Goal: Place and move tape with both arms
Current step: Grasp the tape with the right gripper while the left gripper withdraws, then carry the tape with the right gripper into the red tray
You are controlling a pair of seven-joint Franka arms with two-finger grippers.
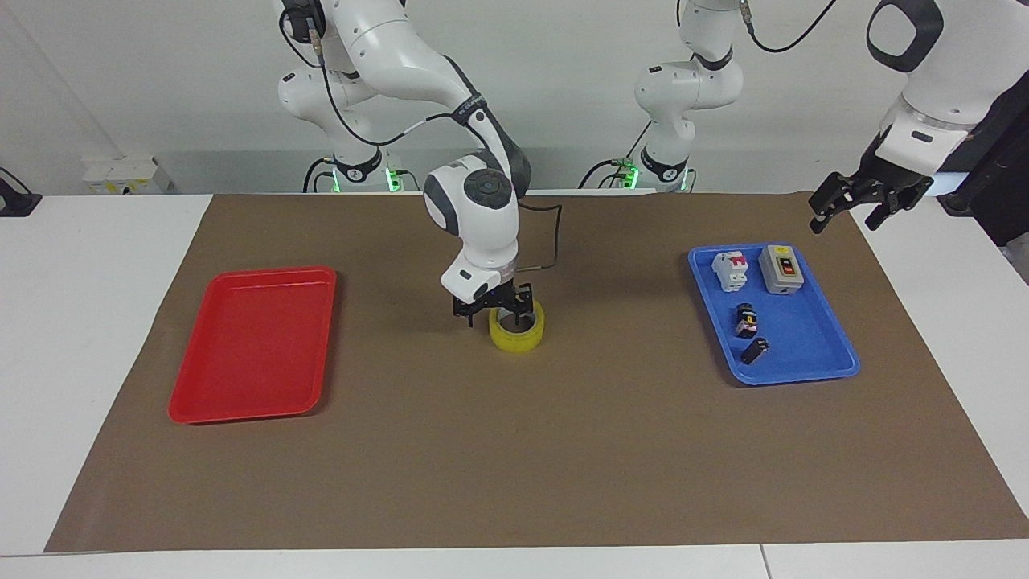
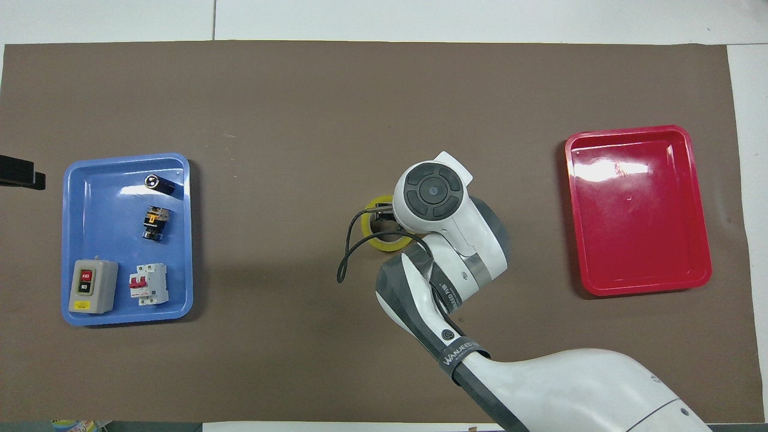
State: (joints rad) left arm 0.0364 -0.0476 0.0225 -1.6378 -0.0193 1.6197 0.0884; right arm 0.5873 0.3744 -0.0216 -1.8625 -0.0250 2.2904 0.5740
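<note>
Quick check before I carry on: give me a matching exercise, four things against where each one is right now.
Things:
1. tape
2. grey switch box
3. left gripper
4. red tray

Places:
A. in the blue tray
B. toward the right arm's end of the table
C. on the brown mat, under the right gripper
D. raised over the mat's edge beside the blue tray

Pairs: 1-C, 2-A, 3-D, 4-B
</note>
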